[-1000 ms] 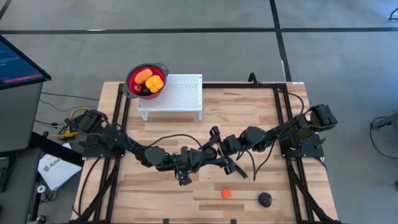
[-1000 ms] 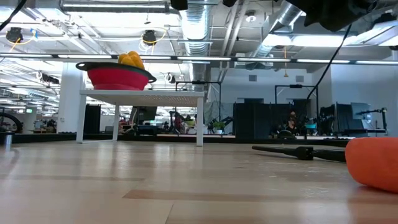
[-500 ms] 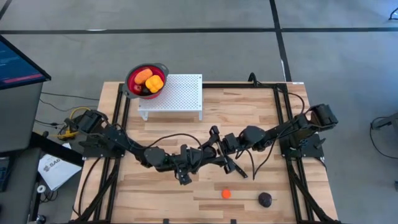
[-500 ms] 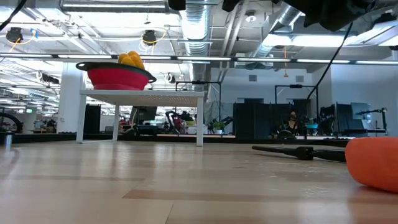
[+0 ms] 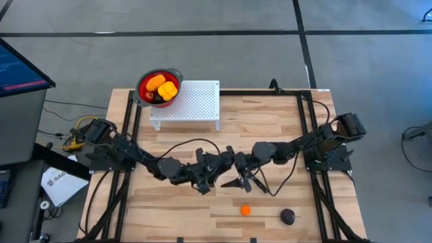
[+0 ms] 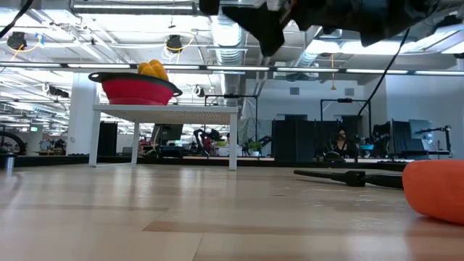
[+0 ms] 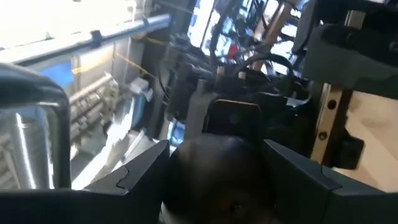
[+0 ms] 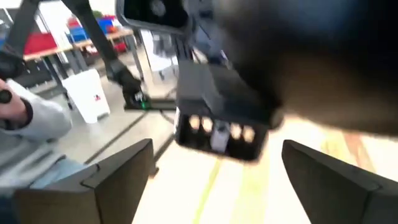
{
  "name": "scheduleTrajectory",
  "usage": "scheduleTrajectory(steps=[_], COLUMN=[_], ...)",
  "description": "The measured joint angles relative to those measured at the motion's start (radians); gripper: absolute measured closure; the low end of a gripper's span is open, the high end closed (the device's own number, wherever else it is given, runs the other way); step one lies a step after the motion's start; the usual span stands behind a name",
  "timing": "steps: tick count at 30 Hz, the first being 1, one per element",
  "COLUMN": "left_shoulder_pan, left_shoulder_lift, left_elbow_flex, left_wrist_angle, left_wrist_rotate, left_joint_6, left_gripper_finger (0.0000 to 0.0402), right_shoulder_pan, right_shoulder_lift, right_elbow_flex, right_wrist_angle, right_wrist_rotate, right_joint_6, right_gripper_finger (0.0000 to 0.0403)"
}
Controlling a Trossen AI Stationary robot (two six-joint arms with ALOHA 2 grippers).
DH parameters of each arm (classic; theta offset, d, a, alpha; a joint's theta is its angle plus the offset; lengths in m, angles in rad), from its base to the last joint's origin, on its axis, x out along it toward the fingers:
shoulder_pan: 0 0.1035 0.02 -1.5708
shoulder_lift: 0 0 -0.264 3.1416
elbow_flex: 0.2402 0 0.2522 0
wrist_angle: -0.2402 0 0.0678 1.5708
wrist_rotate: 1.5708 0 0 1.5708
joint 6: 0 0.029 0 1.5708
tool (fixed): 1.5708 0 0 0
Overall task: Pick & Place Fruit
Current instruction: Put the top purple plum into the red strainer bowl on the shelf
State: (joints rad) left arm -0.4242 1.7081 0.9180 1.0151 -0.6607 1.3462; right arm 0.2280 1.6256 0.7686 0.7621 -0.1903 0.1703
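Several fruit lie in the red colander (image 5: pixel 159 88) (image 6: pixel 138 88), which sits on a white perforated stand (image 5: pixel 196 101). An orange fruit (image 5: pixel 246 210) (image 6: pixel 435 190) and a dark fruit (image 5: pixel 288 216) lie on the table near its near edge. My left gripper (image 5: pixel 227 160) (image 7: pixel 216 163) is above the table's middle, shut on a dark rounded piece (image 7: pixel 217 177). My right gripper (image 5: pixel 239 183) (image 8: pixel 217 168) hangs open just beside it, toward the near edge, and faces the left wrist. It touches nothing. My left gripper has a dark rounded fruit (image 7: pixel 217 186) pinched between its two fingers (image 7: pixel 140 171); the fruit fills the gap between them. It is lifted clear of the table. The high view hides the fruit under the arm, so which part of it is held does not show.
A slim black-handled knife (image 6: pixel 348 176) lies on the table behind the orange fruit. Cables loop between the two arms over the table's middle. Bare wood lies along the left half of the near edge. A person's grey sleeve (image 8: pixel 31 124) shows in the room beyond.
My right gripper has come down, close in beside the left gripper, and it now shows at the top of the low view. My left gripper has shifted a little toward the right. The fruit on the table and in the colander have stayed put.
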Motion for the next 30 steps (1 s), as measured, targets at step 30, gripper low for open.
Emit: scheduleTrajectory(steps=[30], left_shoulder_pan=[0.029], left_shoulder_lift=[-0.539], left_elbow_flex=[-0.167], left_wrist_angle=[-1.025], left_wrist_rotate=[0.114], left_joint_6=[-1.657], left_gripper_finger=[0.0166], right_shoulder_pan=[0.129], right_shoulder_lift=[-0.003], right_elbow_flex=[0.0], right_wrist_angle=[-0.382], right_wrist_rotate=[0.251], right_joint_6=[0.134], right_gripper_finger=[0.0076])
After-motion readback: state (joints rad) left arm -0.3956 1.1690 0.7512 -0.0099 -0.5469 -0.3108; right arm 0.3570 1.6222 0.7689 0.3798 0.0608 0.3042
